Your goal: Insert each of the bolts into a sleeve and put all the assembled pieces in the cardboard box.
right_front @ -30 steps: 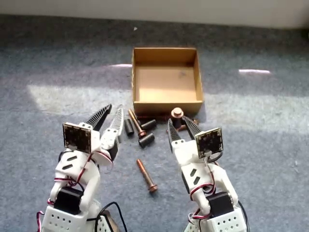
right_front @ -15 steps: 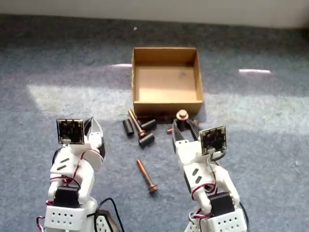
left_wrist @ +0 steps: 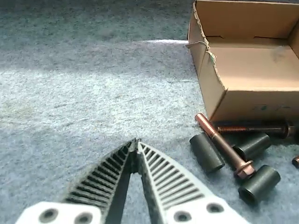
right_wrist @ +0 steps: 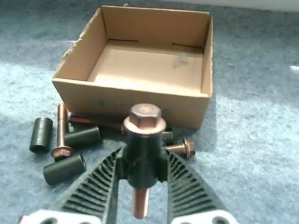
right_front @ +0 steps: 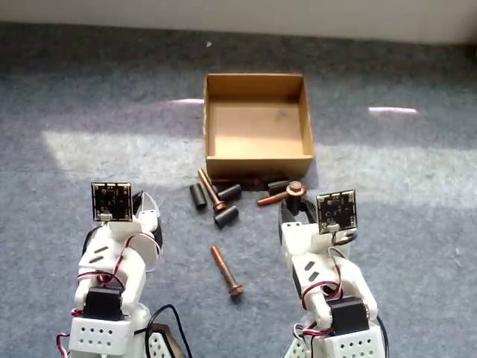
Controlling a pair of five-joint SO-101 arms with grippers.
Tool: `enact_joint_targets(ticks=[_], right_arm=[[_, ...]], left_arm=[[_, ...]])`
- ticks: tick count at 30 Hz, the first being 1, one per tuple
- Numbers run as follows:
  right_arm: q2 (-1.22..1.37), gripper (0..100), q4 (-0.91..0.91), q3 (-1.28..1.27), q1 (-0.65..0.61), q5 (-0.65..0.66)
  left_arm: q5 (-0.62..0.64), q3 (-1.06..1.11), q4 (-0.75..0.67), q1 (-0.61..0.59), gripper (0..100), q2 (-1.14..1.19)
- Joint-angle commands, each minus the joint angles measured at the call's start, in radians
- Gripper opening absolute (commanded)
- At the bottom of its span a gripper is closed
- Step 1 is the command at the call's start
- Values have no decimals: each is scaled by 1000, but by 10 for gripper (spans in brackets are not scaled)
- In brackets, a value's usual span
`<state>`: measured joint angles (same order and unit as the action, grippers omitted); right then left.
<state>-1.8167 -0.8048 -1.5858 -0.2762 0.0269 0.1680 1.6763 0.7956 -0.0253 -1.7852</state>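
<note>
Currently the right gripper (right_wrist: 142,155) has its fingers clamped on a black sleeve (right_wrist: 141,164) with a copper bolt (right_wrist: 145,119) upright through it, near the cardboard box (right_wrist: 131,100). The left gripper (left_wrist: 136,144) has its fingers pressed together, empty, over the carpet (left_wrist: 70,93). Loose sleeves (right_front: 226,216) and loose bolts (right_front: 211,190) lie beside the box's front wall.

The brown box (right_front: 257,162) sits open-topped on the carpet. Just before its front wall lie four black sleeves (right_front: 226,217), with a copper bolt (right_front: 211,189) slanting among them and two more bolts, one along the wall and one to the right. A fourth bolt (right_front: 225,270) lies well apart, nearer the arms. The sleeved bolt (right_wrist: 145,119) stands upright, clamped in the right gripper (right_wrist: 144,154).
</note>
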Motion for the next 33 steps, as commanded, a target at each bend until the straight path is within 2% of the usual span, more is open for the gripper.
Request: enact_joint_targets(ticks=[1, 20, 26, 33], right_arm=[[74, 5, 13, 116, 10, -5], [1270, 5, 38, 969, -1, -5], [1563, 5, 242, 1165, 5, -8], [1791, 5, 449, 1248, 27, -11]], left_arm=[[-6, 19, 3, -15, 6, -33], [-6, 19, 6, -12, 7, -33], [-6, 19, 6, -12, 7, -33], [-6, 19, 8, -12, 7, -33]])
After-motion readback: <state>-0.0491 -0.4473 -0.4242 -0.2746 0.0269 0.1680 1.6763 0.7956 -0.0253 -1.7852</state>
